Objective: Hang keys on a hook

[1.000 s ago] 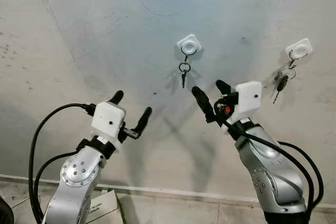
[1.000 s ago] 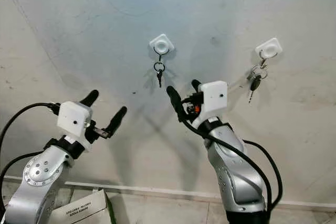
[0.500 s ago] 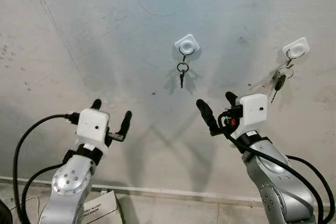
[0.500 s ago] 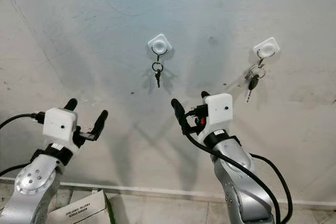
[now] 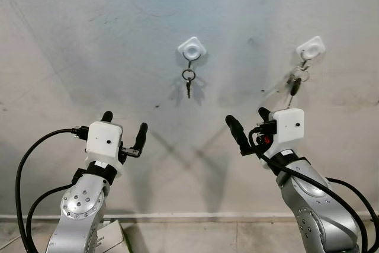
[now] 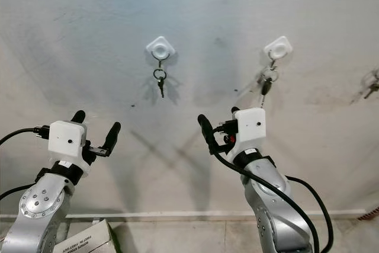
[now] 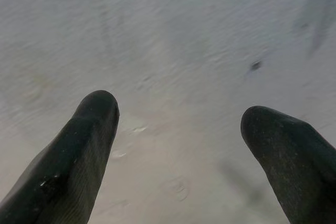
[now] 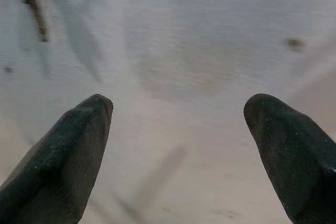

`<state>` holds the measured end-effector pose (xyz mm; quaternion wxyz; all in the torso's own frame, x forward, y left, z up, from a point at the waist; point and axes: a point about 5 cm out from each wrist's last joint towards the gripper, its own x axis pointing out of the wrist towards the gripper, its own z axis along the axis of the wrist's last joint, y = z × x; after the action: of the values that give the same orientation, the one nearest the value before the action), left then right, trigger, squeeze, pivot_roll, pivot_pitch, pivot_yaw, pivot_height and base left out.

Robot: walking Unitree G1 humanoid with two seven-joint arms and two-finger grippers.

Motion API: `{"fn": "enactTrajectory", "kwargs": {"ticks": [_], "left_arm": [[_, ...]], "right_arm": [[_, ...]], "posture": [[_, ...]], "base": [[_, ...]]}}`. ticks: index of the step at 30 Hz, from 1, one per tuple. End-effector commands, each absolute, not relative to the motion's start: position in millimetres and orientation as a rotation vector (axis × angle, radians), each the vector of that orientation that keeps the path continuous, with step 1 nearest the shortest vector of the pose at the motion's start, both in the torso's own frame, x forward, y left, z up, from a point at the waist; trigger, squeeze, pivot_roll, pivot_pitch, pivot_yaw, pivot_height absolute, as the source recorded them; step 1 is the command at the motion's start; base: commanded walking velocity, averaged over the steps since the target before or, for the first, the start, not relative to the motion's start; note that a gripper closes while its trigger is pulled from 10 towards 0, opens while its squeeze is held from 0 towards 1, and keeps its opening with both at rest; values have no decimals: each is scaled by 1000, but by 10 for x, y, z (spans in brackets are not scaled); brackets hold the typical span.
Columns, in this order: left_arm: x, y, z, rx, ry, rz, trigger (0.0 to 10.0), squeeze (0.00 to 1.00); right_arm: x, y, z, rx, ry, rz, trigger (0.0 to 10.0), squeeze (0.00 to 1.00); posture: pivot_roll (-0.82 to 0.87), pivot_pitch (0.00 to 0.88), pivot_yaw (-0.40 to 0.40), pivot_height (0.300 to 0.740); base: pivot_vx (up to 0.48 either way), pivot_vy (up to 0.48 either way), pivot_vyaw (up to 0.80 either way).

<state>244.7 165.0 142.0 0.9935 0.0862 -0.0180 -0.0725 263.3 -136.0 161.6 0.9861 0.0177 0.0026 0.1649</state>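
White hook (image 5: 191, 47) at upper centre holds keys (image 5: 188, 81); my left gripper (image 5: 124, 127) and right gripper (image 5: 250, 124) gape wide, empty.

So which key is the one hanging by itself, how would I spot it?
Look at the grey wall facing the robot. Two white hooks sit side by side; take the middle hook. Its single small key hangs on one ring, while the right-hand hook carries a bunch.

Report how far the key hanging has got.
Done, by the look of it: one key hangs from the middle hook, a bunch from the right hook. Nothing is in hand: the left hand and right hand are open and empty, below the hooks. Nothing visibly left.
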Motion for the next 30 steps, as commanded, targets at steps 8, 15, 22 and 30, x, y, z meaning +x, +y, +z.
{"fn": "enactTrajectory", "kwargs": {"ticks": [8, 15, 22, 30], "left_arm": [[2451, 1651, 1386, 178, -19, -140, 10000, 0], [2454, 1639, 1388, 172, -19, -150, 10000, 0], [2460, 1627, 1392, 170, -21, -157, 10000, 0], [2461, 1624, 1393, 169, -22, -160, 10000, 0]], "right_arm": [[2659, -1304, 1652, 33, -4, 359, 10000, 0], [2678, -1304, 1649, 33, -2, 358, 10000, 0], [2680, -1300, 1644, 36, 1, 356, 10000, 0], [2678, -1324, 1631, 33, 4, 342, 10000, 0]], "posture": [[62, 0, 56, 740], [62, 0, 57, 740], [62, 0, 57, 740], [59, 0, 60, 740]], "base": [[0, 0, 0], [-69, 0, 0], [-272, 0, 0], [-309, 0, 0]]}}
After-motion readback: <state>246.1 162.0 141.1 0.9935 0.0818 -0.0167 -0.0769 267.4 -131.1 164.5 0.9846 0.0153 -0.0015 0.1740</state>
